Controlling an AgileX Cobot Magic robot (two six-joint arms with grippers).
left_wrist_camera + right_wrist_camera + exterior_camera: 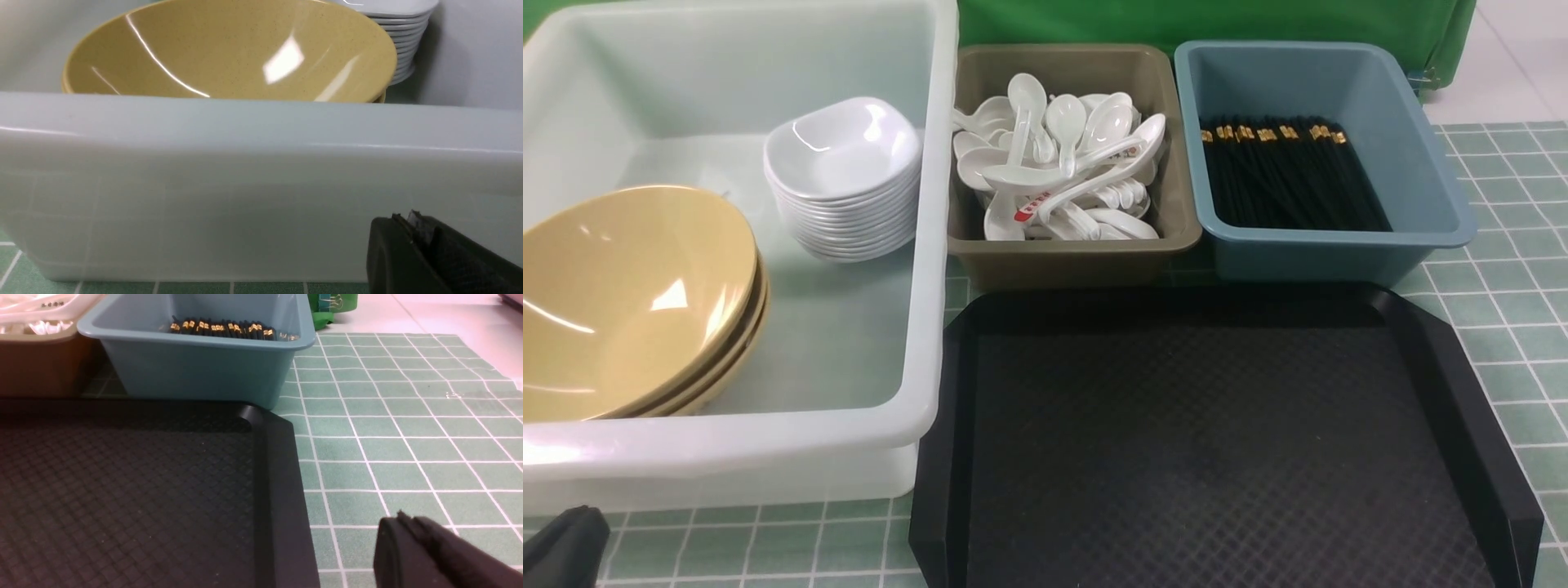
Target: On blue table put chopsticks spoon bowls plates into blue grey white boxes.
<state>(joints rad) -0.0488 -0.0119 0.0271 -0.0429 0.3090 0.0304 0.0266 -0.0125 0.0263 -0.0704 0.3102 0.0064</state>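
Note:
Stacked yellow bowls (621, 302) and a pile of white plates (845, 175) sit in the white box (923, 327). White spoons (1062, 163) fill the grey box (1078, 261). Black chopsticks (1286, 175) with gold ends lie in the blue box (1307, 253). My left gripper (404, 222) is shut and empty, low in front of the white box's near wall (245, 183); its tip shows at the front view's lower left corner (564, 543). My right gripper (402, 522) is shut and empty over the green cloth, right of the black tray (122, 490). It is out of the front view.
The black tray (1217, 441) lies bare in front of the grey and blue boxes. A green checked cloth (1511, 327) covers the table. A green backdrop (1217, 20) stands behind the boxes.

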